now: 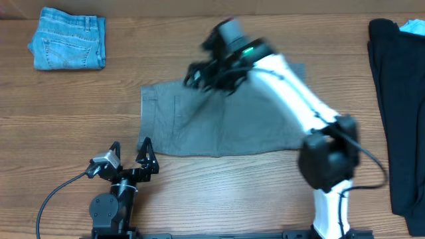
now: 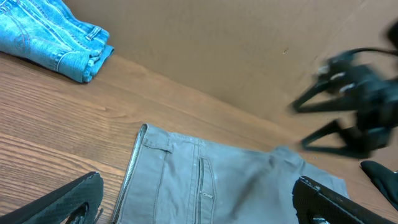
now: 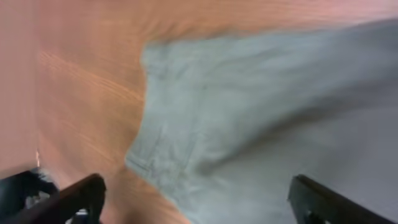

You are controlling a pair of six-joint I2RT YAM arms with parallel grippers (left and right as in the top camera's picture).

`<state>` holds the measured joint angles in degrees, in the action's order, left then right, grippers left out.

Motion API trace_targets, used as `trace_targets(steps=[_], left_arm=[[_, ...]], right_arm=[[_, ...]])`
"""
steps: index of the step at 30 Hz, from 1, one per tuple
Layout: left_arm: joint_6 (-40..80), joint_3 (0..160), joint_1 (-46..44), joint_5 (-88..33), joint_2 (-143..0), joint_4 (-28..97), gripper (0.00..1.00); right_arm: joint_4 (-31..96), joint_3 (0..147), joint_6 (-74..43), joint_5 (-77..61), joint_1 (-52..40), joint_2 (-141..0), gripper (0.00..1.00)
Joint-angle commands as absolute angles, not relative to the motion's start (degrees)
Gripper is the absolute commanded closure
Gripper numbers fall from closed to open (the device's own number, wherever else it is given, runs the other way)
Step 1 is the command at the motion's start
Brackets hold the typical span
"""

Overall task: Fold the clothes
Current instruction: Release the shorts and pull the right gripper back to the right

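Observation:
The grey shorts-like clothes (image 1: 219,119) lie flat in the middle of the table, waistband at the left. They also show in the left wrist view (image 2: 211,180) and, blurred, in the right wrist view (image 3: 261,124). My right gripper (image 1: 199,74) is open and empty, held above the garment's far left part; it also shows in the left wrist view (image 2: 323,118) and its own view (image 3: 199,199). My left gripper (image 1: 130,149) is open and empty, just off the garment's near left corner; its fingers frame its own view (image 2: 199,205).
Folded light-blue denim jeans (image 1: 68,38) lie at the far left corner and show in the left wrist view (image 2: 53,37). A black garment (image 1: 398,106) lies along the right edge. The left arm's base (image 1: 113,209) sits at the front edge.

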<state>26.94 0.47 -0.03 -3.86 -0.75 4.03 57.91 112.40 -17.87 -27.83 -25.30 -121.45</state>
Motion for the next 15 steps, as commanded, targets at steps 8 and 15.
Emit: trace_targets(steps=[8,15], left_arm=[[27.44,0.27,-0.4,-4.29,-0.3,4.08,0.0],[27.51,0.27,-0.4,-4.29,-0.3,4.05,0.0]], right_arm=[[72.44,112.86,-16.01,-9.56,-3.79,-119.63,0.0],[78.41,111.77,-19.68,-0.58,7.55,-119.63,0.0]])
